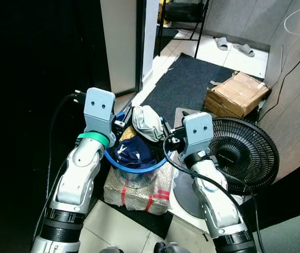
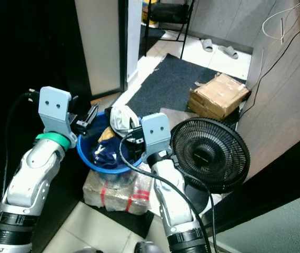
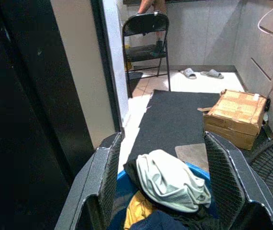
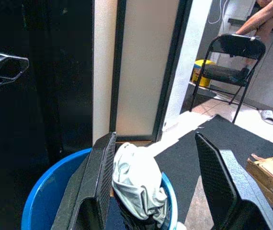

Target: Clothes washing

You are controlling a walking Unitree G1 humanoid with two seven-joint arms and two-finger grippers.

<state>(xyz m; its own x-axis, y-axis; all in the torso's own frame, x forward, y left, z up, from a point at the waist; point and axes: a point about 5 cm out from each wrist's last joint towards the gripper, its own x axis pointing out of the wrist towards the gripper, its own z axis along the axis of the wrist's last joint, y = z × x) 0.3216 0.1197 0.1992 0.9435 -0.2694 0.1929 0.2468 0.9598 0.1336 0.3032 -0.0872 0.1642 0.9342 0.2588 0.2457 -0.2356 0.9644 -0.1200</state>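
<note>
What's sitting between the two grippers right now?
The blue basin of clothes, a pale grey-white garment on top, lies between the left gripper and right gripper, per the left eye view.

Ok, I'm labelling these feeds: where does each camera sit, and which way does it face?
Left eye: head, looking down at the blue basin of clothes, both silver arms, fan.
Right eye: same scene, shifted sideways.
Left wrist: along the open left gripper toward the pale garment, folding chair.
Right wrist: along the open right gripper over the basin.
Shared by both wrists: garment, chair, cardboard box.
</note>
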